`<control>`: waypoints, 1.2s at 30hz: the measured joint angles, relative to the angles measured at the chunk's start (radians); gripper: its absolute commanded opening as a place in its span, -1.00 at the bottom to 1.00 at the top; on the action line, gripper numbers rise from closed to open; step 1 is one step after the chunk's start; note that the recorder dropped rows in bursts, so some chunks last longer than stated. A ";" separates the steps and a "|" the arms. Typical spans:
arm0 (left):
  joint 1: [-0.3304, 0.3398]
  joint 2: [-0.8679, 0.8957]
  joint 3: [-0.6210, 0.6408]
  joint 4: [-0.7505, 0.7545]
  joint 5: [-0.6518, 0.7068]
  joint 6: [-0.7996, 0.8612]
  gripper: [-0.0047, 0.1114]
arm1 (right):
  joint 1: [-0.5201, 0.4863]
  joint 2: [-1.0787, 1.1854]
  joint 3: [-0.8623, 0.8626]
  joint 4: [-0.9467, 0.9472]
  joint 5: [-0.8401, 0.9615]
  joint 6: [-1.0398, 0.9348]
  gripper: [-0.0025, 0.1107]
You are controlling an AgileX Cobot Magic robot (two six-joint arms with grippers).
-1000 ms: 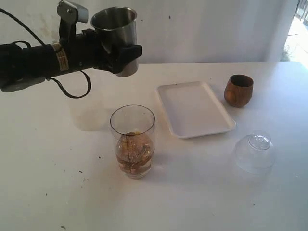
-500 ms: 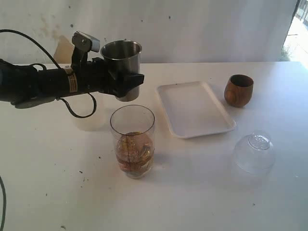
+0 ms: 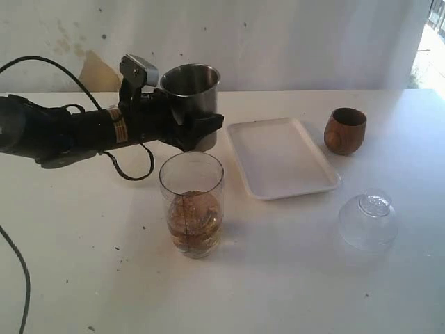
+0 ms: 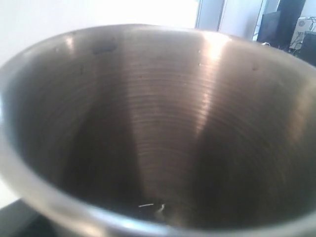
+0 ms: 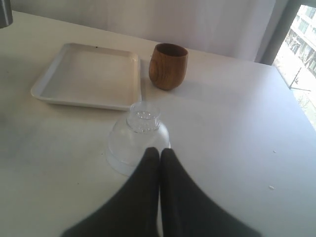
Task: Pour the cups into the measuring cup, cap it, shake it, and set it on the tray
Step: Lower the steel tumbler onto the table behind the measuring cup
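Left gripper [image 3: 198, 131] clamps steel cup [image 3: 190, 83], upright, looks empty, just on far side of measuring cup [image 3: 192, 202] near table [image 3: 83, 278] middle. Risk: lowering too close knocks measuring cup, spills brown contents. Right gripper [image 5: 159, 154] pressed together, empty, near lid [image 5: 140, 133]. Beside tray [image 3: 278, 160], toward right edge: wooden cup [image 3: 345, 130].

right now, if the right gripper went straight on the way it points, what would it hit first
Probably the clear domed plastic lid, just ahead of the shut black fingers; depth is unclear.

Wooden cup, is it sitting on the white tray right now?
No, the wooden cup stands on the table beside the tray, not on it.
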State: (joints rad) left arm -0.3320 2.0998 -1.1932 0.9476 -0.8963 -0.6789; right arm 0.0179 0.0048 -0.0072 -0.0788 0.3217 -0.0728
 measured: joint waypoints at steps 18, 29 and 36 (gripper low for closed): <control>0.082 -0.057 0.000 -0.026 0.035 0.013 -0.92 | 0.000 0.000 0.000 0.000 0.000 0.000 -0.96; 0.101 -0.129 0.000 0.003 0.087 -0.049 -0.92 | 0.000 0.000 0.000 0.000 0.000 0.000 -0.96; 0.097 -0.119 0.044 0.018 0.004 -0.065 -0.92 | 0.000 0.000 0.000 0.000 0.000 0.000 -0.96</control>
State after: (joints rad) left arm -0.2348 1.9807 -1.1496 0.9661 -0.8924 -0.7443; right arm 0.0179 0.0048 -0.0072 -0.0788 0.3217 -0.0728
